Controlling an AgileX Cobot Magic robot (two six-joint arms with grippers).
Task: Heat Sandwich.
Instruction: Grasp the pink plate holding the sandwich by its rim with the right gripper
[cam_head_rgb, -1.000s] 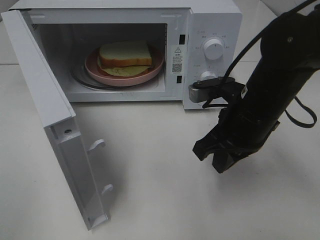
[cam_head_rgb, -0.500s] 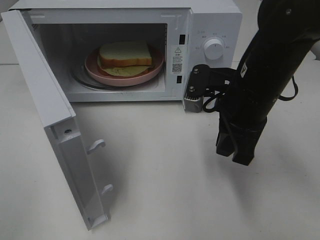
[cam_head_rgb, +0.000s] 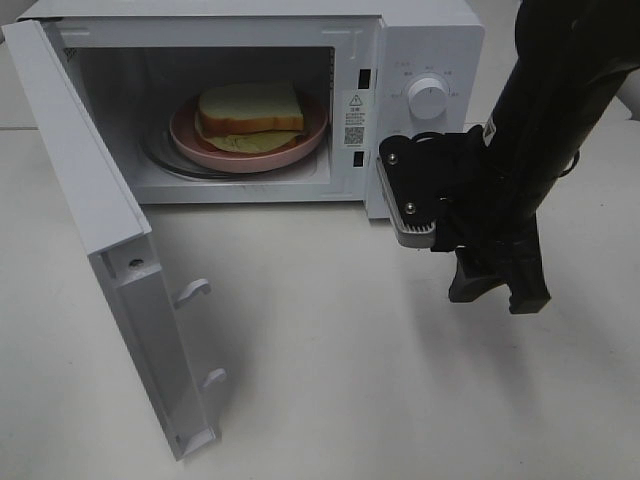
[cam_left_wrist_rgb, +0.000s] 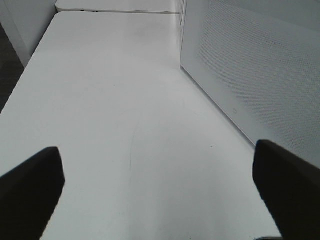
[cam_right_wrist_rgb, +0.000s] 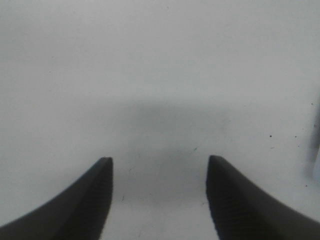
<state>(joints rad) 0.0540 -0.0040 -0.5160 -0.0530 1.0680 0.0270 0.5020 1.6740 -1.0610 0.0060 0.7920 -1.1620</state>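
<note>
The sandwich (cam_head_rgb: 249, 110) lies on a round pink plate (cam_head_rgb: 300, 146) inside the white microwave (cam_head_rgb: 425, 45), whose door (cam_head_rgb: 95, 215) stands wide open to the left. My right gripper (cam_head_rgb: 498, 288) hangs open and empty above the table, in front of the microwave's control panel, pointing down; its two dark fingers (cam_right_wrist_rgb: 85, 200) show over bare table in the right wrist view. My left gripper (cam_left_wrist_rgb: 160, 175) is open and empty over the table beside the perforated side of the microwave (cam_left_wrist_rgb: 260, 70); it is out of the exterior high view.
The microwave has a timer knob (cam_head_rgb: 427, 98) on its right panel. The open door's two latch hooks (cam_head_rgb: 193, 290) stick out toward the middle. White table (cam_head_rgb: 330, 380) spreads in front of the microwave.
My right arm has turned its wrist, staying in about the same spot by the control panel. The sandwich, plate and door have not moved.
</note>
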